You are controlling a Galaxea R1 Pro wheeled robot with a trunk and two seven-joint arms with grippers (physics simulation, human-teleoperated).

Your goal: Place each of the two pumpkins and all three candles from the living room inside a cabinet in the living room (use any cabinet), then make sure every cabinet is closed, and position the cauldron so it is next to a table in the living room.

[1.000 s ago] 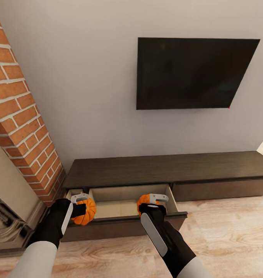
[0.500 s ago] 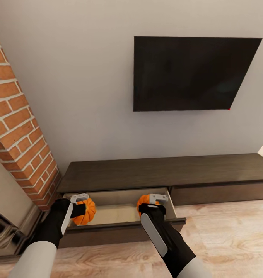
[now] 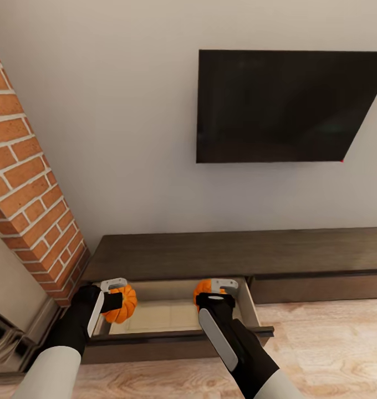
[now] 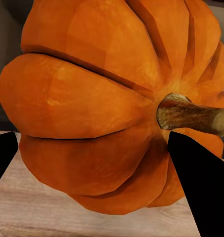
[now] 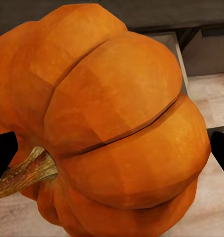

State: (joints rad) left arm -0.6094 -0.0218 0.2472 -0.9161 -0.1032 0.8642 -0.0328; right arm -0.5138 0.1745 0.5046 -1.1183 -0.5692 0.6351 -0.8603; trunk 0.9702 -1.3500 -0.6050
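The long dark brown cabinet [image 3: 238, 254] runs along the wall, its left drawer [image 3: 172, 317] pulled open and showing a pale beige lining. My left gripper [image 3: 117, 293] is shut on one orange pumpkin [image 3: 122, 303] [image 4: 107, 113], held over the drawer's left end. Over the drawer's right end my right gripper [image 3: 217, 292] is shut on the other pumpkin [image 3: 204, 290] [image 5: 112, 128]. Each wrist view shows ribbed orange skin, a brown stem and black fingertips [image 4: 201, 187] at the sides. The candles, cauldron and table are out of view.
A black TV [image 3: 288, 105] hangs on the grey wall above the cabinet. A red brick chimney [image 3: 27, 188] stands at the left beside the cabinet's end. Pale wood floor [image 3: 327, 349] lies in front, to the right of the open drawer.
The view has shifted forward and slightly upward, so the open drawer sits more squarely under both grippers. Each gripper still holds its pumpkin in the same way.
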